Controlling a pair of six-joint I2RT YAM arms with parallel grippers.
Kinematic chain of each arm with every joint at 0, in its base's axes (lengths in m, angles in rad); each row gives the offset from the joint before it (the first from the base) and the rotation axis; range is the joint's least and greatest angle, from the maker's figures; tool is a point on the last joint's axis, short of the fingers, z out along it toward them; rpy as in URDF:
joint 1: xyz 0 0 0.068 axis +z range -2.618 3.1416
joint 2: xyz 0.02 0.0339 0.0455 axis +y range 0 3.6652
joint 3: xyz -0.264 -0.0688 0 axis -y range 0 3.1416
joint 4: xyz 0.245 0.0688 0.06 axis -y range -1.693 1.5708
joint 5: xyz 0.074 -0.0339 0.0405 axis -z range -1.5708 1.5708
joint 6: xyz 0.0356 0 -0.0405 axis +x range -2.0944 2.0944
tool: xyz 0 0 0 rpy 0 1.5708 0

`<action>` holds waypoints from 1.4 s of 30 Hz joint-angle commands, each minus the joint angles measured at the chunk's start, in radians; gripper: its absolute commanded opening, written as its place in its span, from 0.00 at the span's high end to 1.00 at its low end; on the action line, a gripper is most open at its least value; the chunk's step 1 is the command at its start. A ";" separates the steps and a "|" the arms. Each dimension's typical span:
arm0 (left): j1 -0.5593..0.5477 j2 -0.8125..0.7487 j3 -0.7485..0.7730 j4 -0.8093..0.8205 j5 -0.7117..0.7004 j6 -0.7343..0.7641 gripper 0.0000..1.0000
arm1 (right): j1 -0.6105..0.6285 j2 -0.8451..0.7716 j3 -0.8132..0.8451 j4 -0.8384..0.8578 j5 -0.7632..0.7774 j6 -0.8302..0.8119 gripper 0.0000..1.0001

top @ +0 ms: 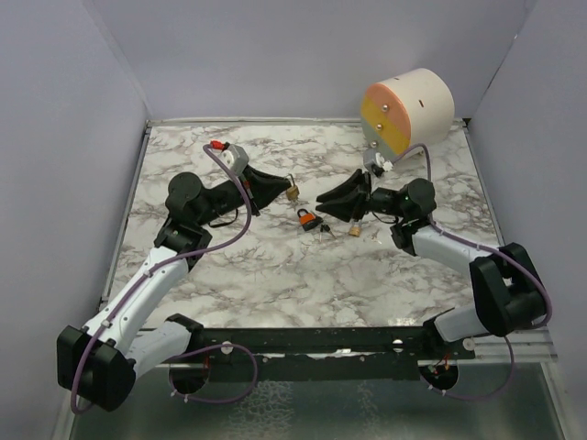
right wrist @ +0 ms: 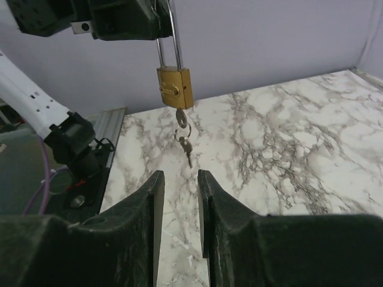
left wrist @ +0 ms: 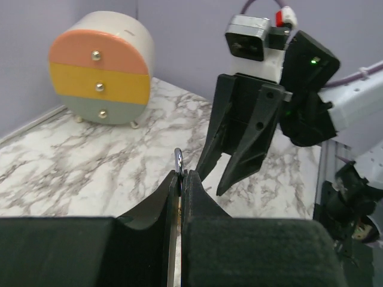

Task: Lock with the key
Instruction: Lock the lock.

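- The marble tabletop fills the middle of the top view. The round three-drawer mini chest stands at its upper right and has no part in the job.
- The left gripper reaches in from the left of the top view. Its jaws are pressed together on the shackle of the brass padlock, which hangs free in the air, clear of the table. In the right wrist view the lock is at top centre, body downward.
- The right gripper faces it from the right, just below and in front of the lock. Its jaws stand a narrow gap apart, with nothing between them and nothing touching them.
- An orange padlock with its own keys lies on the marble at the centre of the top view, between the two grippers. A small brass-coloured item lies just to its right, too small to identify.
- Under the brass padlock hangs a ring with a key dangling from it. A second key appears to be seated in the keyhole, though that part is dark and small.
- Progress, as I judge it:
  - Done: the lock is picked up and presented, with a key apparently in it.
  - Left: gripping the key and turning it.
  - Both shackle legs seem to reach the body, but I cannot tell whether the lock is latched.
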 commanded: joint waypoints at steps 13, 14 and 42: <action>0.004 0.015 -0.012 0.201 0.250 -0.111 1.00 | 0.007 0.076 0.011 0.440 -0.128 0.283 0.75; 0.004 0.016 -0.013 0.204 0.252 -0.111 1.00 | 0.011 0.067 0.011 0.440 -0.123 0.285 0.75; -0.003 -0.018 -0.054 0.314 0.289 -0.171 1.00 | 0.133 0.073 0.086 0.263 -0.035 0.162 0.59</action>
